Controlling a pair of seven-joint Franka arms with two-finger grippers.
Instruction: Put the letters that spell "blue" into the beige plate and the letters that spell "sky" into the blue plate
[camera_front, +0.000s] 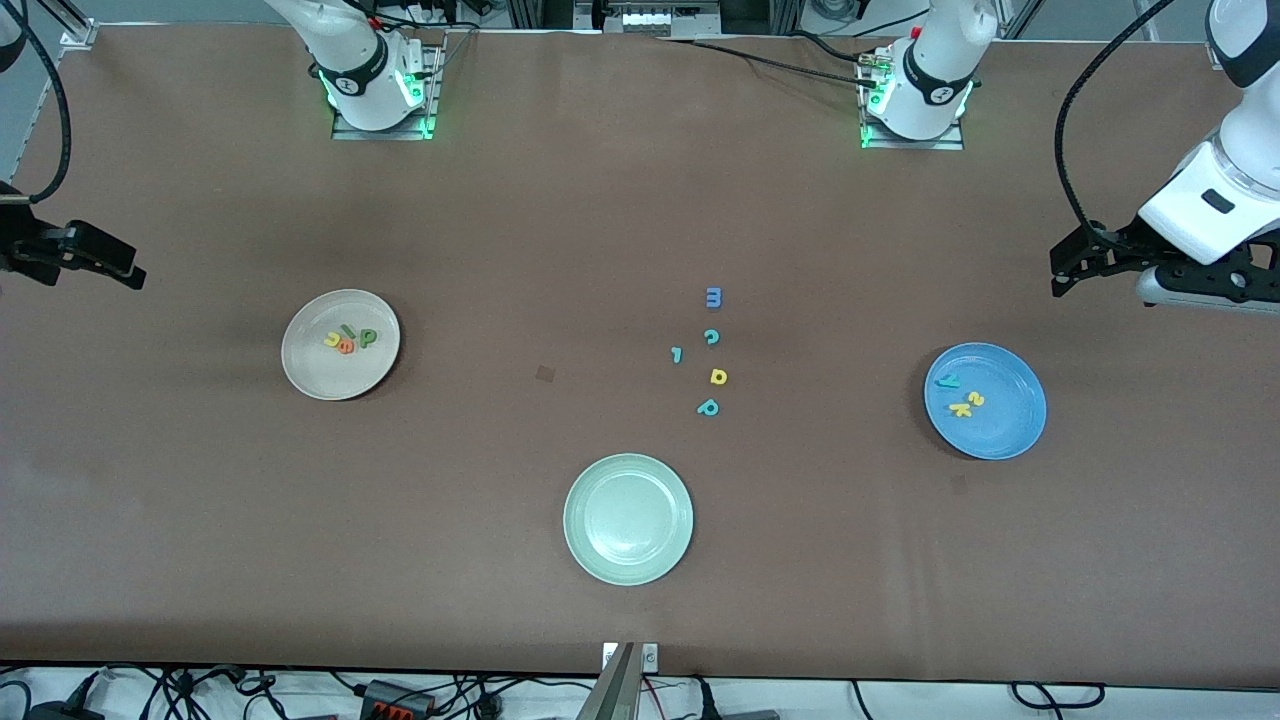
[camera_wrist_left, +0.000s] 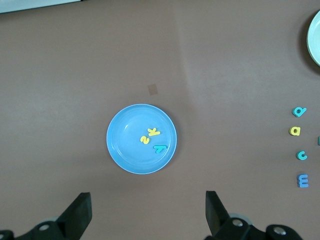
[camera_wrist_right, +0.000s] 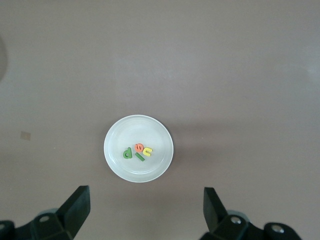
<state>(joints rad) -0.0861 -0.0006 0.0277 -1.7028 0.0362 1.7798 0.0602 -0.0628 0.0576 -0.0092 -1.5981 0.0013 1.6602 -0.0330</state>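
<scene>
The beige plate (camera_front: 330, 375) lies toward the right arm's end of the table. In it are the green d or p (camera_front: 368, 337), dark green l (camera_front: 347, 329), yellow u (camera_front: 331, 340) and orange e (camera_front: 345, 346). The blue plate (camera_front: 1005, 430) lies toward the left arm's end and holds the teal y (camera_front: 946, 381), yellow s (camera_front: 976, 399) and yellow k (camera_front: 961, 409). My left gripper (camera_wrist_left: 147, 215) hangs open and empty over bare table beside the blue plate (camera_wrist_left: 125, 150). My right gripper (camera_wrist_right: 145, 212) hangs open and empty over bare table beside the beige plate (camera_wrist_right: 120, 165).
A pale green plate (camera_front: 628, 518) sits nearest the front camera, mid-table. Loose letters lie between the plates: blue m (camera_front: 713, 297), teal c (camera_front: 711, 337), teal hooked letter (camera_front: 677, 354), yellow d (camera_front: 718, 376), teal p (camera_front: 708, 407).
</scene>
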